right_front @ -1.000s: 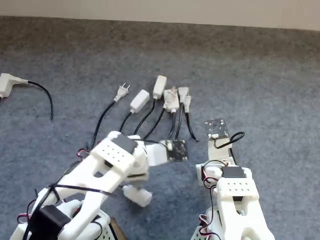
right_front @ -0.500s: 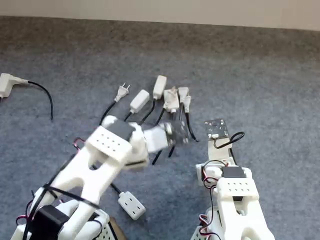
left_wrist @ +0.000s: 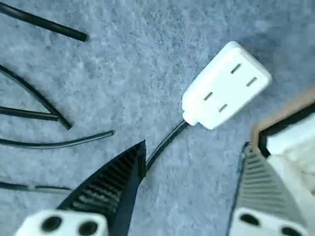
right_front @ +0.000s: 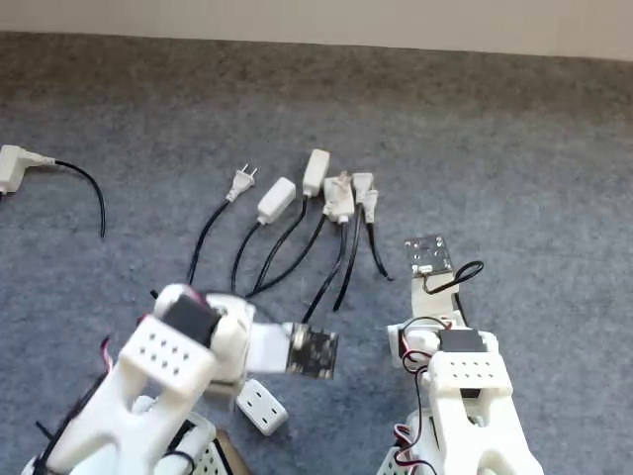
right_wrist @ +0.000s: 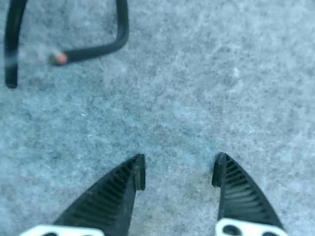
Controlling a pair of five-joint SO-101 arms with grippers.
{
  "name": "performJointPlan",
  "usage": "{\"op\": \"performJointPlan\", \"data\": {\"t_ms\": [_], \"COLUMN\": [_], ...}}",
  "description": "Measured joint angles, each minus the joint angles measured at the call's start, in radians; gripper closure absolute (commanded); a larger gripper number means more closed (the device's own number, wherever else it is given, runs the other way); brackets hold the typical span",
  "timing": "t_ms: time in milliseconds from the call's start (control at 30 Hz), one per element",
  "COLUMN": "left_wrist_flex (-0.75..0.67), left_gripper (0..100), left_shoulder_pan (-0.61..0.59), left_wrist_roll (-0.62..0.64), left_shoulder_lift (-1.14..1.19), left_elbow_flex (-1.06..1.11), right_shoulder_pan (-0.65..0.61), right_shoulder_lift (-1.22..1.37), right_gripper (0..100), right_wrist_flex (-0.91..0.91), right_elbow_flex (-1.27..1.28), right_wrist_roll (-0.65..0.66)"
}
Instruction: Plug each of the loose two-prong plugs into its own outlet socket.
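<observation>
Still unplugged out on the grey felt desk (right_front: 514, 148): the small white two-prong plug on its black cord (right_front: 240, 181), lying beside a row of white plug bodies (right_front: 316, 172), well apart from the white plastic outlet socket block (left_wrist: 226, 91) down by the arm bases. Hovering just short of that block, slots facing up: the left end effector (left_wrist: 192, 167), spread wide and holding nothing. Drawn back within the last second from a reach out over the loose black cords (left_wrist: 44, 22). Brought back no plug, so no closer to a filled socket. Probably lining up on the block instead. Parked over bare desk, likewise open and empty: the right end effector (right_wrist: 177, 172).
</observation>
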Motion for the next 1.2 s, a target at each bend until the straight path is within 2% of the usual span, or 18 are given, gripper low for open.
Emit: {"op": "performJointPlan", "data": {"t_ms": [233, 433, 700, 833, 1033, 1200], "left_wrist_flex": [-0.094, -0.172, -0.203, -0.201, -0.203, -0.207], "left_gripper": [65, 66, 92, 98, 97, 86], "left_shoulder_pan": [0.138, 0.166, 0.166, 0.17, 0.17, 0.169], "left_wrist_roll": [-0.026, -0.026, -0.026, -0.025, -0.026, 0.021], "left_shoulder_lift": [-0.259, -0.273, -0.226, -0.221, -0.215, -0.213], "left_elbow_flex": [0.245, 0.325, 0.339, 0.336, 0.339, 0.339], "right_shoulder_pan": [-0.014, -0.02, -0.025, -0.025, -0.025, -0.025], "right_shoulder_lift": [0.0, 0.0, 0.0, 0.0, 0.0, 0.0], "right_gripper": [77.4, 77.4, 77.4, 77.4, 77.4, 77.4], "right_wrist_flex": [-0.023, -0.026, -0.026, -0.026, -0.026, -0.026], "right_elbow_flex": [0.003, 0.003, 0.005, 0.005, 0.005, 0.005], "right_wrist_roll": [0.0, -0.002, -0.002, -0.002, -0.002, -0.002]}}
